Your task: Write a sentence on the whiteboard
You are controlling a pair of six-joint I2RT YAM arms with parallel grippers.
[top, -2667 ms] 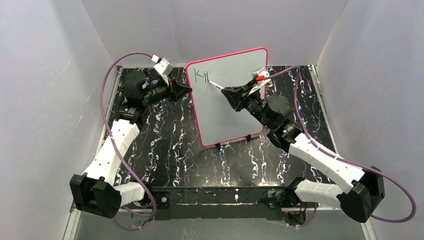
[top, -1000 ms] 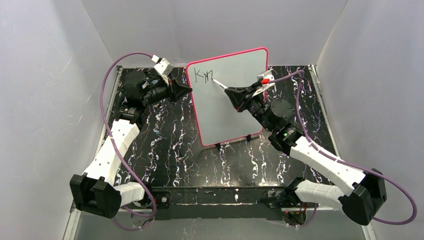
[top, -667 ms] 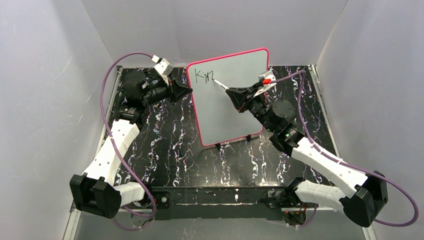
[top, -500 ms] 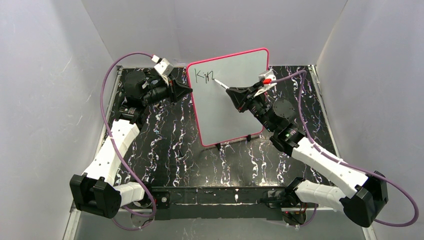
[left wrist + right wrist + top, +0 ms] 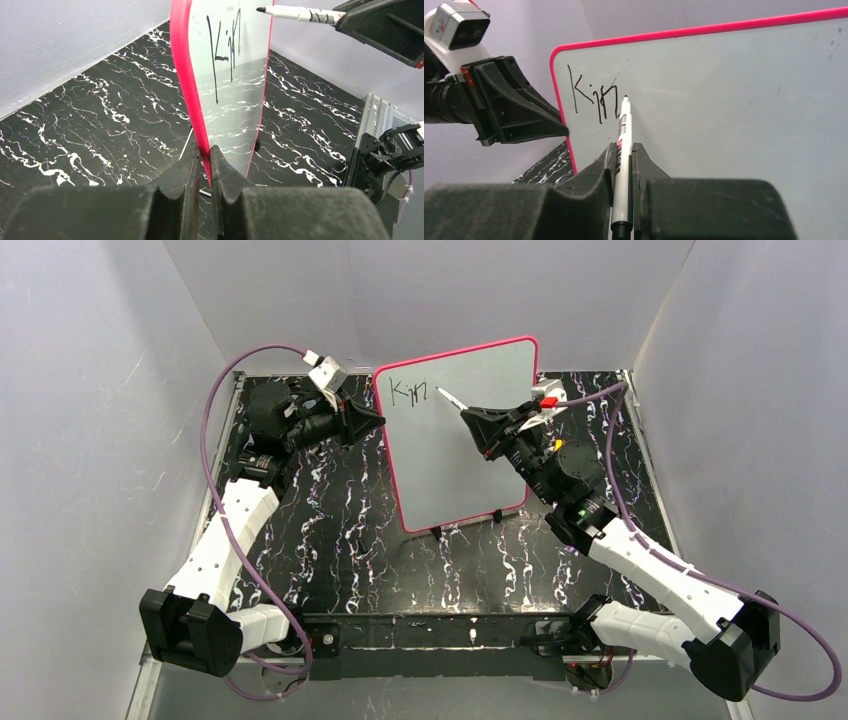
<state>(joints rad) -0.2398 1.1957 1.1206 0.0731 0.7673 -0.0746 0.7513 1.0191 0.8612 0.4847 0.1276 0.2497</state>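
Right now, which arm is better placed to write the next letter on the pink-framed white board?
Right. The right gripper clamps the slim white marker, its tip just right of the dark handwritten letters. The left gripper is shut on the edge of the pink-framed white board, steadying it.

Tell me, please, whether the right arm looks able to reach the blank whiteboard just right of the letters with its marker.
Probably yes: the right gripper holds the marker with its tip just right of the letters, and nothing stands before the bare whiteboard there.
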